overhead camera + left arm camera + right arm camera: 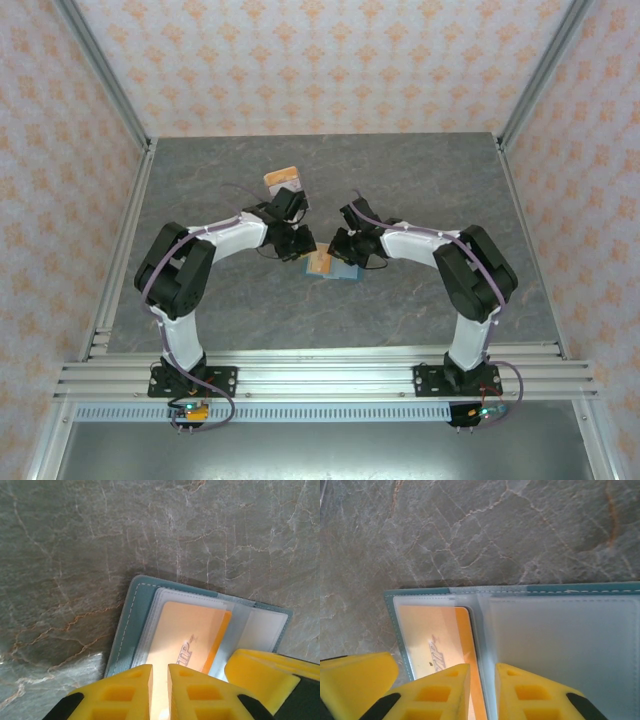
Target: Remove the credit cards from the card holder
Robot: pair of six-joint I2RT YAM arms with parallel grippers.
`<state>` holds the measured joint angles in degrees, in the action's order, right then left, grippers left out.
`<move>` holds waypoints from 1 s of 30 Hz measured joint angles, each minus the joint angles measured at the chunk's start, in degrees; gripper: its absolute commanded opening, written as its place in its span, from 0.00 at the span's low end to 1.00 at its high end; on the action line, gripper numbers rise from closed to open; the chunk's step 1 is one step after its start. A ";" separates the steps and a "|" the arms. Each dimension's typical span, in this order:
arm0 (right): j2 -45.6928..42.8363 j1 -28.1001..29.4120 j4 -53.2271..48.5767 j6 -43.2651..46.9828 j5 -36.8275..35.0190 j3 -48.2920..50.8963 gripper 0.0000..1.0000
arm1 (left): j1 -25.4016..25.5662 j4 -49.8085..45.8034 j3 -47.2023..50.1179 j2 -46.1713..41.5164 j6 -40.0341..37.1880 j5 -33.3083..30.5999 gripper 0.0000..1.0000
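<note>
The blue-grey card holder (345,272) (127,625) (580,587) lies open on the table's middle. An orange credit card (319,263) (195,630) (430,630) sits under a clear pocket on one panel; the other panel's pocket looks empty. My left gripper (304,252) (160,672) points down onto that card, jaws a narrow gap apart with the card showing between them. My right gripper (346,254) (482,672) has its jaws equally narrow astride the centre crease, one finger over the card's edge. Neither clamps anything.
A tan-orange and a white credit card (283,181) lie together behind the left arm. The two grippers' yellow fingers (265,677) (355,677) stand almost side by side over the holder. Aluminium posts and patterned walls (100,120) bound the grey marbled table.
</note>
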<state>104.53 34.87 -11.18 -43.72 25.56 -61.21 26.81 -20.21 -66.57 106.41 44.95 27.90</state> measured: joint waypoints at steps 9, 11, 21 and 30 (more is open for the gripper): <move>0.61 0.22 0.13 0.00 0.42 -0.68 0.19 | 0.00 0.15 -1.01 1.42 0.02 -1.38 0.13; 0.90 0.22 0.11 0.00 0.44 -0.68 0.19 | 0.00 0.24 -1.01 1.97 0.17 -1.36 0.12; 1.25 0.22 0.11 0.24 1.51 -0.68 0.18 | -0.02 1.73 -1.01 3.39 1.11 -1.05 0.07; 1.55 0.22 0.11 0.44 1.68 -0.68 0.15 | -0.02 2.84 -0.37 3.39 1.55 -0.92 0.06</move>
<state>106.08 35.09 -11.07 -43.29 27.24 -61.89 26.79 -17.37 -66.94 109.80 46.50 26.98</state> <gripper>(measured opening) 0.165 0.064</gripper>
